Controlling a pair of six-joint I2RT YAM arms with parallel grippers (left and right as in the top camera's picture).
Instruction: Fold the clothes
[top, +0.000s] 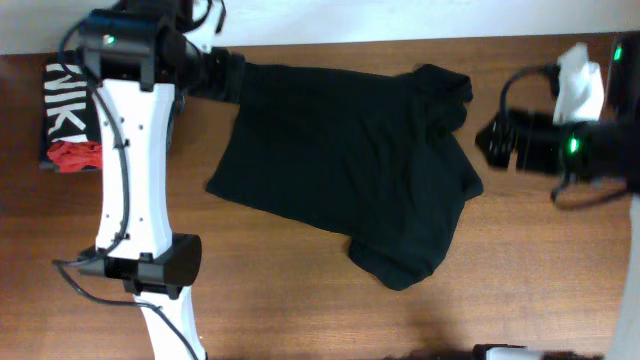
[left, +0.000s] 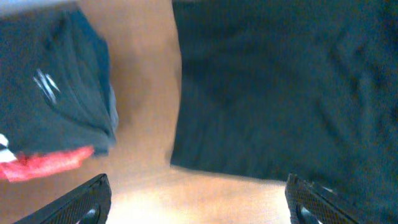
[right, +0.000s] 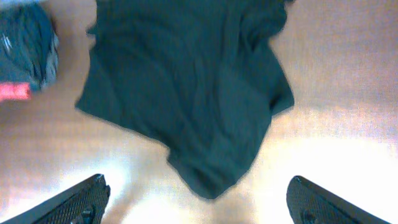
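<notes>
One black garment (top: 340, 160) lies spread and rumpled over the middle of the wooden bench (top: 300, 300). Its top hem is near the far edge and one corner points toward the near edge.

Two arms work the bench. The white left arm (top: 130, 180) reaches from the near edge to the far left, and the right arm (top: 590, 150) comes in from the right edge. The left gripper (top: 222, 76) sits at the garment's far left corner, and the right gripper (top: 490, 140) is just off its right side.

One folded dark shirt (top: 62, 105) with white letters rests at the far left corner, and one red garment (top: 76, 155) lies against it.

Only the overhead view shows both arms. The wrist views show the fingers. Both pairs are spread wide with nothing between them, the left fingers (left: 84, 200) over the garment's left hem and the right fingers (right: 81, 200) over bare wood.
</notes>
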